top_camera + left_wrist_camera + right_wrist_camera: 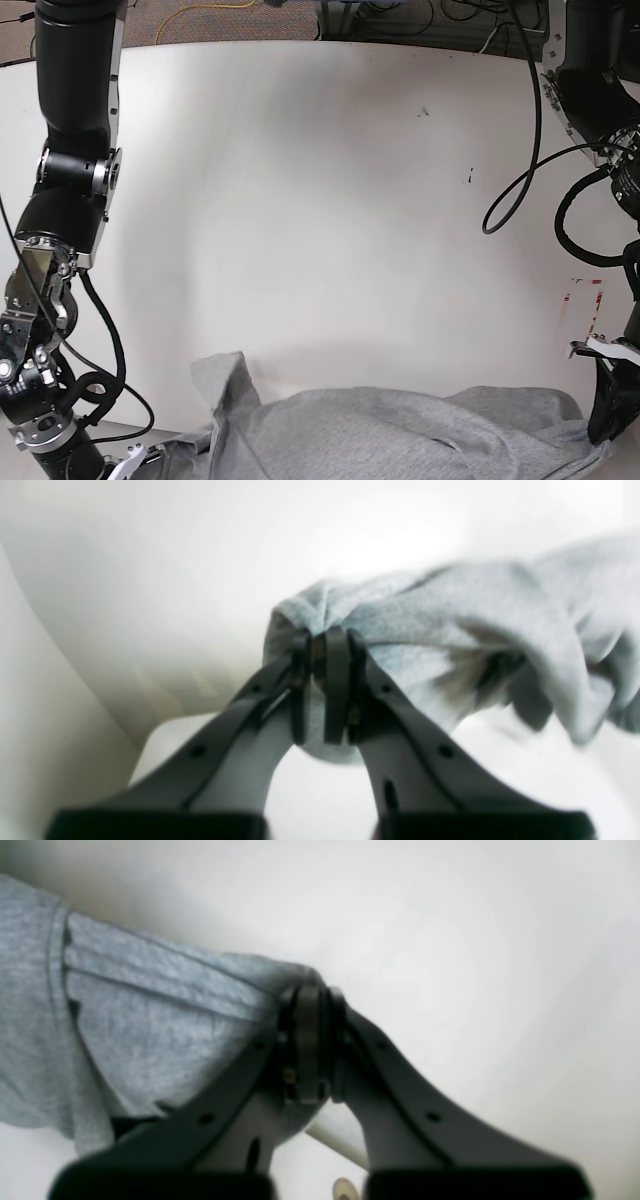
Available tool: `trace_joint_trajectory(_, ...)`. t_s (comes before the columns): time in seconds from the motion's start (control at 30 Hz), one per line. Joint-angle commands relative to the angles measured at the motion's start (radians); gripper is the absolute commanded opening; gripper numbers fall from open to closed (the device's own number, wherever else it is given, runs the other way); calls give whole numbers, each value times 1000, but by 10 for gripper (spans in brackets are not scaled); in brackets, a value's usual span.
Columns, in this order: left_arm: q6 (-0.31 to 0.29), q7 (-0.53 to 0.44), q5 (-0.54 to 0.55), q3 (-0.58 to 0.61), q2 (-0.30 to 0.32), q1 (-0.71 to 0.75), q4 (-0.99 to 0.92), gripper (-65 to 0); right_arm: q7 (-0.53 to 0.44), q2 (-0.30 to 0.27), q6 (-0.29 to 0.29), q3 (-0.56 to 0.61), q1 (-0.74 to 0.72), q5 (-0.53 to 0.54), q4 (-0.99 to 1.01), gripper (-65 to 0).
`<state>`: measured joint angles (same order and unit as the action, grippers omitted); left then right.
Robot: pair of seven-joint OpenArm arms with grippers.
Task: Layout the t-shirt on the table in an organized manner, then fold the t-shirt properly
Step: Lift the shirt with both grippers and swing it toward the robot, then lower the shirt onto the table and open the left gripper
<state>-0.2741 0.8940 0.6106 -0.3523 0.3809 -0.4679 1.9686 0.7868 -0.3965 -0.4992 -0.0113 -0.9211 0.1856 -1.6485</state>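
Observation:
The light grey t-shirt (400, 435) hangs bunched in the air above the near part of the white table (320, 200), stretched between my two grippers. In the left wrist view, my left gripper (325, 637) is shut on a gathered fold of the t-shirt (475, 605), which hangs lifted above the table (500, 785). My right gripper (310, 995) is shut on a hemmed edge of the t-shirt (150, 1005). In the base view the left gripper (603, 425) is at the shirt's right end. The right gripper's tips are out of sight at the lower left. No lettering shows.
Small dark marks (424, 112) and red marks (585, 300) sit on the table's right half. A black cable (520, 150) loops beside the left arm. Cables (240, 10) lie beyond the far edge. A round grommet (344, 1188) shows below the right gripper.

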Motion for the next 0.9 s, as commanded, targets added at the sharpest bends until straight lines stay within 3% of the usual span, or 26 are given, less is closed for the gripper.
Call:
trace_joint_trajectory(0.0,17,-11,-41,-3,13,-19,7,-640,7,-20,17,-9,-31,-42,-5,-650)
trace_joint_trajectory(0.57,17,-14,-36,-1,13,-4,5,-640,15,-42,17,-11,-26,-44,-6,-650)
trace_joint_trajectory(0.73,17,-14,-34,-3,11,31,-1,-640,24,-42,17,-23,40,-45,-12,-650)
trace_joint_trajectory(0.87,17,-14,-34,-3,8,116,1,-640,27,-42,17,-105,168,-44,-58,-650)
